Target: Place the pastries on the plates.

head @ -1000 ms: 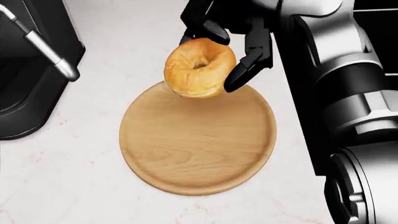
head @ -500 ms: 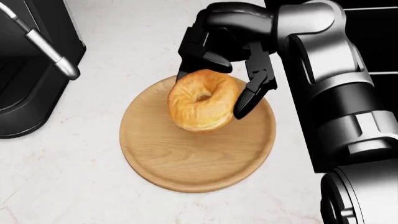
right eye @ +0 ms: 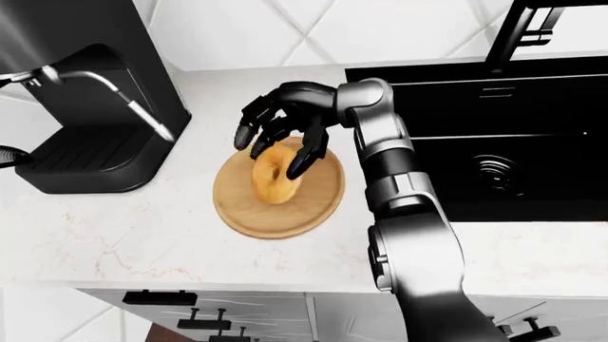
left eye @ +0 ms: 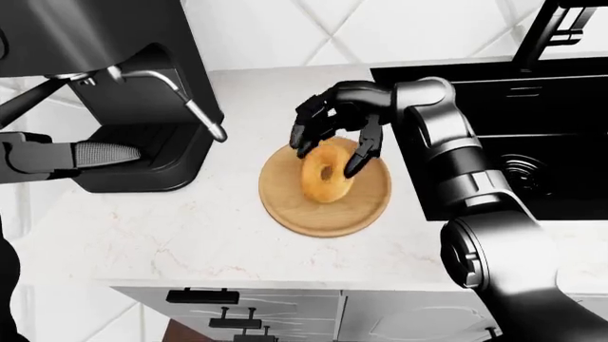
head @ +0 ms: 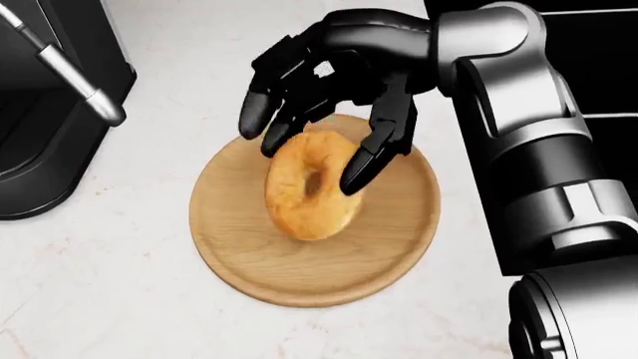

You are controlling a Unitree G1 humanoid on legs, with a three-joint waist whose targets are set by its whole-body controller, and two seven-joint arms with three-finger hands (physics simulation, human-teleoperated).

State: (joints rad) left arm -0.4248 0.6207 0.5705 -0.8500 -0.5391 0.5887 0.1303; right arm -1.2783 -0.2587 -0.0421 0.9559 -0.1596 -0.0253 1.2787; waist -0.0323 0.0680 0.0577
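A golden bagel (head: 304, 196) stands tilted on its edge on the round wooden plate (head: 389, 247), which lies on the white marble counter. My right hand (head: 309, 157) hovers over it from the upper right. Its fingers are spread. One fingertip (head: 357, 179) rests against the bagel's right side and the others (head: 257, 123) stand off its upper left. The fingers do not close round it. My left hand does not show; only a dark arm part (left eye: 48, 153) enters at the left edge of the left-eye view.
A black coffee machine (left eye: 105, 92) with a steam wand (head: 69, 75) stands left of the plate. A black sink (left eye: 532, 142) with a faucet (left eye: 547, 28) lies to the right. The counter edge and drawer handles (left eye: 204, 296) run along the bottom.
My right hand came down with the bagel from above the plate's top rim onto the plate. Its fingers then spread away from the bagel, which now rests on the plate.
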